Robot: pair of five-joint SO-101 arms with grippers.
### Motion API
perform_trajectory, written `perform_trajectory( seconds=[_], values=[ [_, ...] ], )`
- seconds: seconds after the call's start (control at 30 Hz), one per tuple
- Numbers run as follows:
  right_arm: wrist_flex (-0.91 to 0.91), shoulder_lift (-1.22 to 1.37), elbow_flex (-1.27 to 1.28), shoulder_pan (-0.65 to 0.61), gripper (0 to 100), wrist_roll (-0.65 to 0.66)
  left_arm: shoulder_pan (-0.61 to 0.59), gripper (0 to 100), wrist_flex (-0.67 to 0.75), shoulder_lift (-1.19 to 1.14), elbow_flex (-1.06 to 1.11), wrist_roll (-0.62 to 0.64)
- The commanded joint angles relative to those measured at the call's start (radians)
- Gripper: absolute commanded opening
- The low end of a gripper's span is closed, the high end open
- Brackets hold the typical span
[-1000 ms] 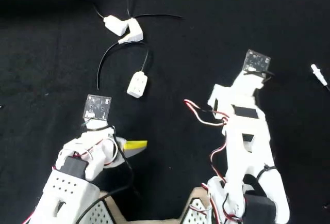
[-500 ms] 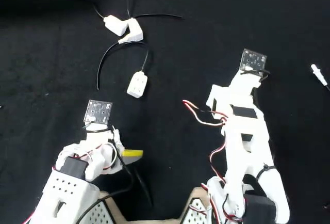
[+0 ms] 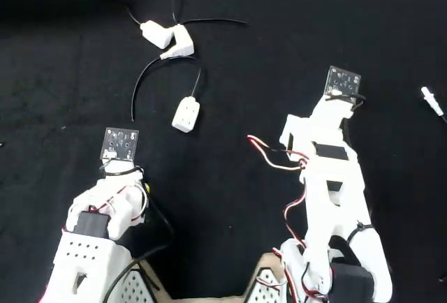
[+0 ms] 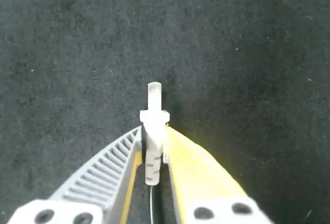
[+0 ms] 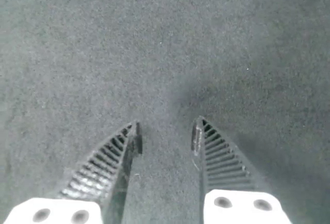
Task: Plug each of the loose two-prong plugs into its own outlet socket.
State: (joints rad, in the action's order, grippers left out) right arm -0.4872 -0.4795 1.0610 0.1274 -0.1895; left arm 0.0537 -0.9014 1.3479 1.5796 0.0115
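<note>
While tight between the left fingers (image 4: 193,170), white plug (image 4: 153,131), tip beyond them

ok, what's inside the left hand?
A small white plastic plug, clamped in the left hand, tip poking out over the black cloth. Its sides are covered by the hand; prong count can't be told.

Both white arms (image 3: 334,184) carry red and black wires; the left gripper (image 4: 153,131) has one yellow finger.

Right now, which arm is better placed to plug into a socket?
Left. The left end effector is shut on a plug, and the socket lies nearer it. The right end effector is open and empty.
</note>
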Motion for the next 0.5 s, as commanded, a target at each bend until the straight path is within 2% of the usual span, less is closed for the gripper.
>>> perform_trajectory(
  seconds=[0.0,0.47],
  values=[
    [0.018,-0.027,-0.002,-0.011,16.7,0.006,-0.01,3,0.018,0.008,-0.035,-0.011],
    [0.012,-0.027,-0.002,-0.011,16.7,0.009,-0.01,3,0.023,0.006,-0.031,-0.012]
  ],
)
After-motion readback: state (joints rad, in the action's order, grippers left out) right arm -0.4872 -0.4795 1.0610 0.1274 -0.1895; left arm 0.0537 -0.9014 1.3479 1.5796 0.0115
